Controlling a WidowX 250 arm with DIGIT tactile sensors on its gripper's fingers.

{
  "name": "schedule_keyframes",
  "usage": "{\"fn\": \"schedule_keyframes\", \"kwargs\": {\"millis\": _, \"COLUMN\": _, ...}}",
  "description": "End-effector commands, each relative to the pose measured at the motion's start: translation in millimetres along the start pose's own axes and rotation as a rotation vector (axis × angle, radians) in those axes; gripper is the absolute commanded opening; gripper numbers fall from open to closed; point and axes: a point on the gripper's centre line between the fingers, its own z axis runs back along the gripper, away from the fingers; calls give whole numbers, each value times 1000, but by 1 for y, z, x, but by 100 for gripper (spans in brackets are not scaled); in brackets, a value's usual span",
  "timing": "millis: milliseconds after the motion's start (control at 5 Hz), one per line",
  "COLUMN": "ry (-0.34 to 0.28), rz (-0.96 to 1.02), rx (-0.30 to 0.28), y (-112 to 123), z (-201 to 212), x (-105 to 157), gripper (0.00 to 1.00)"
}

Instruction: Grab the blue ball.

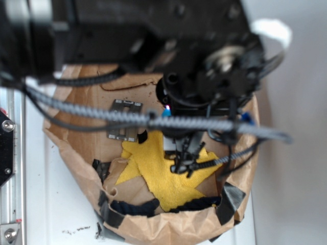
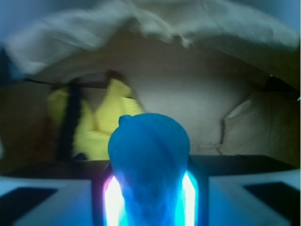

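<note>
In the wrist view the blue ball [image 2: 149, 150] fills the gap between my two lit finger pads [image 2: 114, 200], which press on both of its sides. My gripper [image 2: 149, 193] is shut on it. In the exterior view my gripper [image 1: 185, 162] hangs over the yellow cloth [image 1: 158, 176] inside the brown paper basin [image 1: 76, 148]. The arm and the fingers hide the ball in that view.
A small metal bracket [image 1: 125, 120] lies on the paper at the back left of the cloth. Black tape [image 1: 230, 199] patches the basin's crumpled rim. Grey and black cables [image 1: 102, 115] hang across the basin. The yellow cloth [image 2: 101, 122] shows ahead at the left in the wrist view.
</note>
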Motion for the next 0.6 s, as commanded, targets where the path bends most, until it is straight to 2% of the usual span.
{"fn": "schedule_keyframes", "kwargs": {"millis": 0, "ry": -79, "rz": 17, "rx": 10, "y": 2, "z": 65, "x": -12, "gripper": 0}}
{"fn": "schedule_keyframes", "kwargs": {"millis": 200, "ry": -66, "rz": 1, "rx": 25, "y": 3, "z": 67, "x": -24, "gripper": 0}}
{"fn": "schedule_keyframes", "kwargs": {"millis": 400, "ry": -66, "rz": -41, "rx": 85, "y": 1, "z": 66, "x": -27, "gripper": 0}}
